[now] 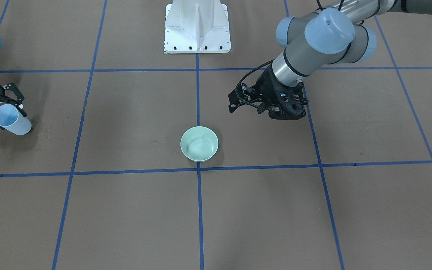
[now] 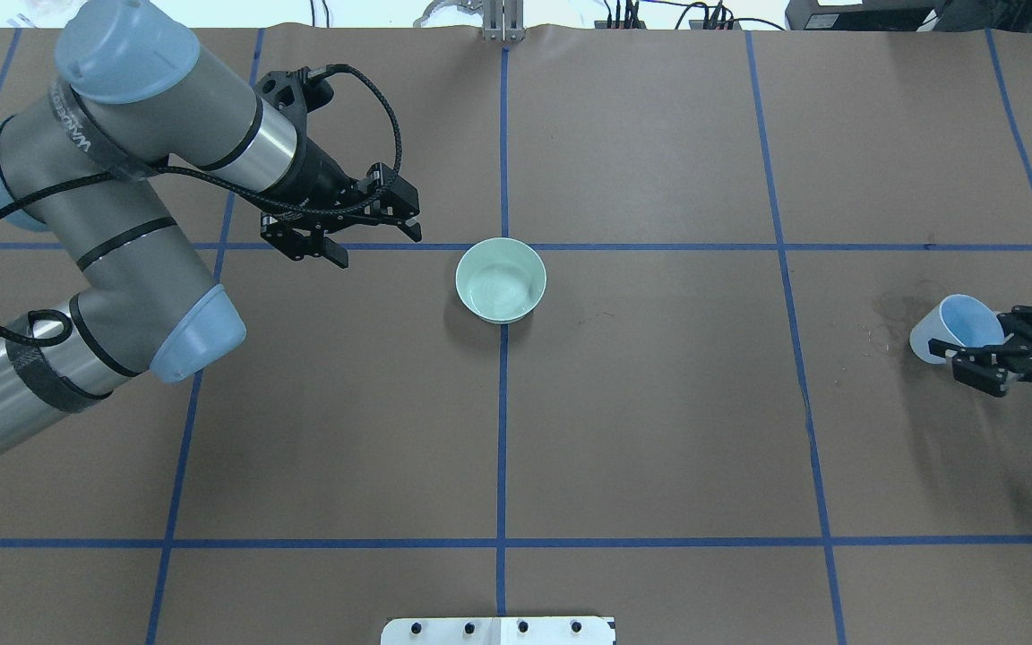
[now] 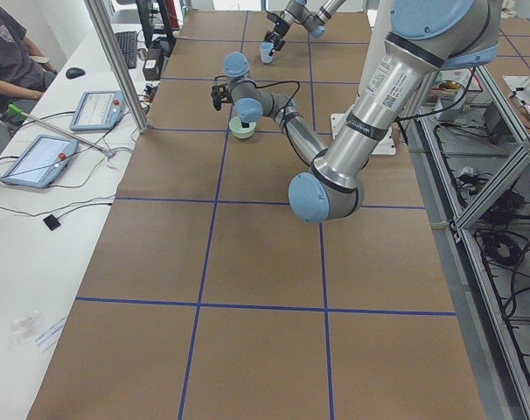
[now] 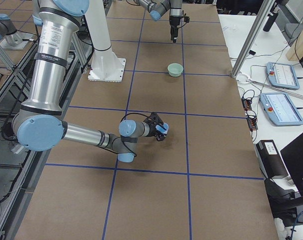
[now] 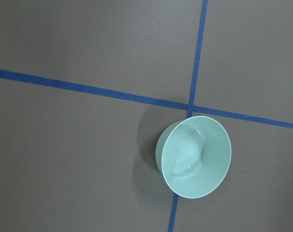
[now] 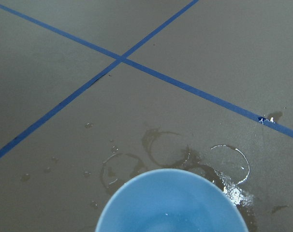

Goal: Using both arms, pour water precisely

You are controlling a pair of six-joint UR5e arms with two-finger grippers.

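Note:
A pale green bowl (image 2: 501, 279) stands on a tape crossing at mid-table, also in the left wrist view (image 5: 195, 159). It looks empty inside. My left gripper (image 2: 377, 246) hovers open and empty just to the bowl's left, a little farther from the robot. Far out on the robot's right, my right gripper (image 2: 986, 358) is closing on a light blue cup (image 2: 955, 327), which is tilted low over the table. The cup's rim (image 6: 170, 203) fills the bottom of the right wrist view. Whether it holds water I cannot tell.
Wet rings and droplets (image 6: 185, 159) mark the brown paper around the cup. The white pedestal base (image 1: 197, 28) stands at the robot's edge. Blue tape lines grid the table. A person (image 3: 7, 61) sits by tablets at the side bench.

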